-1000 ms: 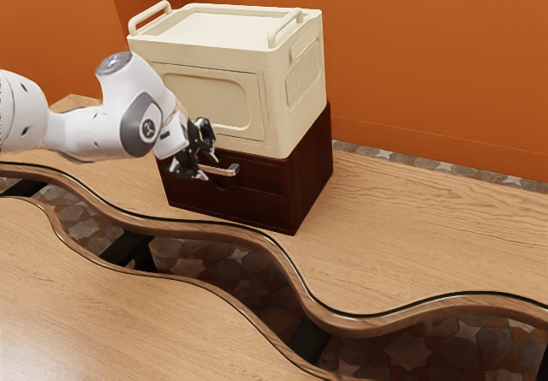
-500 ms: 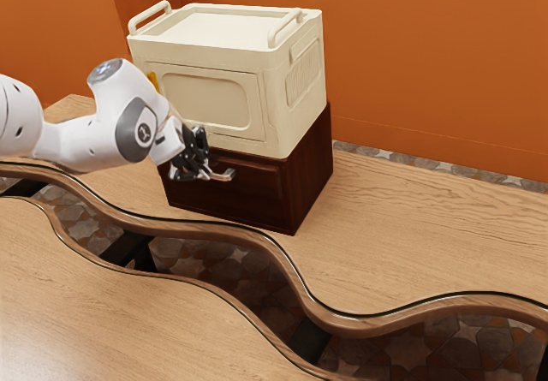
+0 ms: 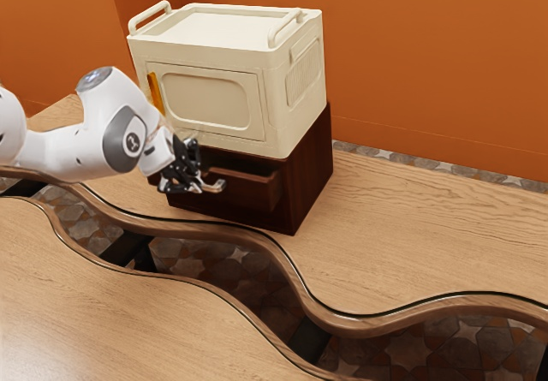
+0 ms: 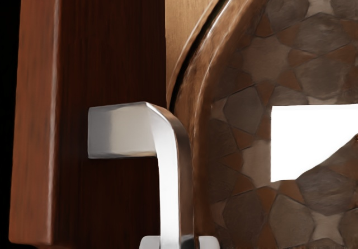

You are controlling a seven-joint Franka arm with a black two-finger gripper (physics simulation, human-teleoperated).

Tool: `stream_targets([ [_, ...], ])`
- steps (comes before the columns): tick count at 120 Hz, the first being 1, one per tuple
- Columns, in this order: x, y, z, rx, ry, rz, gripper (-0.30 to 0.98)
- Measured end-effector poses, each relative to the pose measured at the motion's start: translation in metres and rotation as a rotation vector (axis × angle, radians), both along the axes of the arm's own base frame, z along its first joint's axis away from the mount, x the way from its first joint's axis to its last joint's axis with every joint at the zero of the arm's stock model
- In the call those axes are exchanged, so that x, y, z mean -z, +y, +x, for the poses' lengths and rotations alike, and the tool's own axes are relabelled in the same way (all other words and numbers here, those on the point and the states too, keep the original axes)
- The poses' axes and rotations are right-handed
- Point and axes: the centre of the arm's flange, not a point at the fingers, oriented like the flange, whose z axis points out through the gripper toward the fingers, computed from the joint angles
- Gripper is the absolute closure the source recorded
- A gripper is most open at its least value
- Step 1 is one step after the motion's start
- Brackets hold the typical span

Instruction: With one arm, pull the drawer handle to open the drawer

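exterior view: has the drawer (image 3: pixel 250 194) partly out of the dark cabinet (image 3: pixel 310 169), clamped on the silver handle (image 4: pixel 169 187) from both sides; probably needs more pull to open fully.

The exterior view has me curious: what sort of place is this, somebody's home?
Possibly a home or café-like room, simulated rather than real; I can't tell which. The signs are the plain orange wall, the wavy-edged wooden tabletop and the patterned floor tiles.

My arm (image 3: pixel 60 154) is glossy white with grey joint caps and a round emblem; the gripper (image 3: pixel 201 180) looks black, perhaps silver-edged.
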Motion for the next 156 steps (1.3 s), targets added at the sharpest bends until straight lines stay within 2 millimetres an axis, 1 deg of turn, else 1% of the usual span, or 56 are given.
stream_targets([
  [27, 0.002, -0.001, -0.019, 0.005, 0.035, -0.007, 0.69],
  [68, -0.002, -0.003, -0.053, 0.013, 0.072, -0.016, 0.66],
  [85, -0.002, -0.006, -0.061, 0.018, 0.077, -0.017, 0.65],
  [120, -0.004, -0.001, -0.075, 0.006, 0.081, -0.019, 0.66],
  [156, -0.004, -0.001, -0.096, 0.003, 0.085, -0.019, 0.65],
])
